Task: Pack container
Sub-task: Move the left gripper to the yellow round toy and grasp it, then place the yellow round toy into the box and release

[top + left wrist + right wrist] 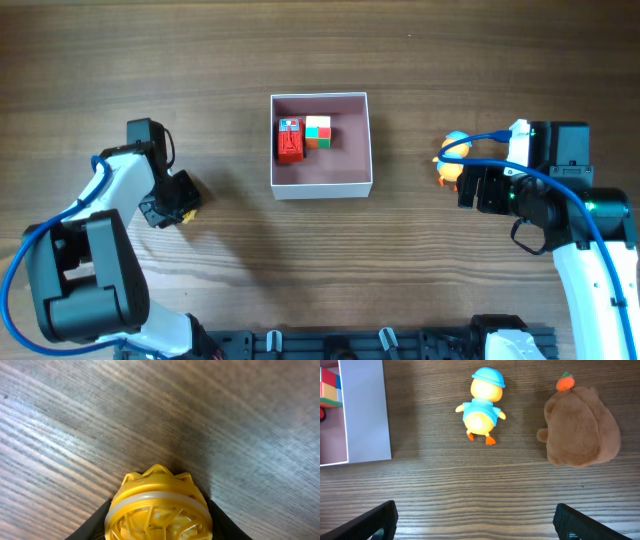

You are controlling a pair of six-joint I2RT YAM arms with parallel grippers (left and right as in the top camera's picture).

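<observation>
Loads of bare table (pixel 420 60) around the box (pixel 321 188), which sits mid-table. A red toy (pixel 290 141) and a colored cube (pixel 319 131) are in its upper-left part, and the rest of its floor is free. The left gripper (pixel 181 204), well off the box's left side, is clamped on a yellow toy (pixel 159 505). The right gripper (pixel 475 512), off the box's right side, is spread wide and holding nothing. A duck (pixel 482 404) lies right of the box, with a brown plush (pixel 581 430) beyond it.

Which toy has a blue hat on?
The little yellow duck on the table, between the container and the brown plush. The plush has only an orange bit on top.
</observation>
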